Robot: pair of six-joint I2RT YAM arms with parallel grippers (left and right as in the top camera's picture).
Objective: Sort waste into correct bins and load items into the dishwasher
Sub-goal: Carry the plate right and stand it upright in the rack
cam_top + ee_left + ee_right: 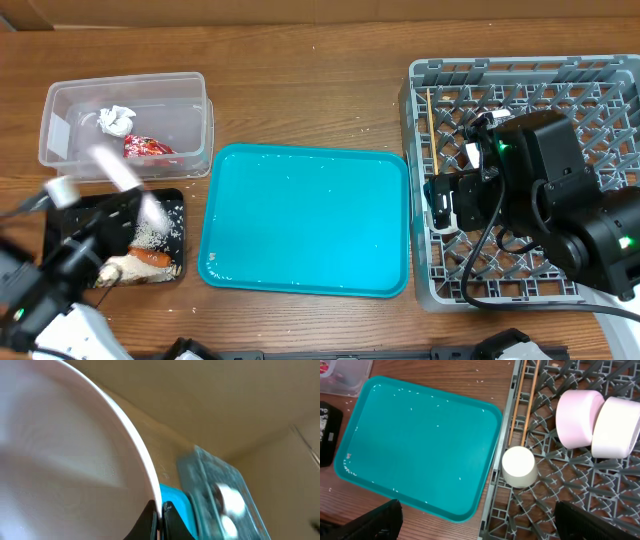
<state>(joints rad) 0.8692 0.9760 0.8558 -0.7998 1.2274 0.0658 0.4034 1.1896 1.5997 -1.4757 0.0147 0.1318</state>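
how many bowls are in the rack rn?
2. Both lie tipped in the grey rack, touching: the left bowl beside the right bowl, right of the chopsticks. Rack parts outside the right wrist view could hide more.

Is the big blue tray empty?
Almost empty. The tray holds no dishes or rubbish, only tiny white specks scattered across it, as the overhead and right wrist views both show.
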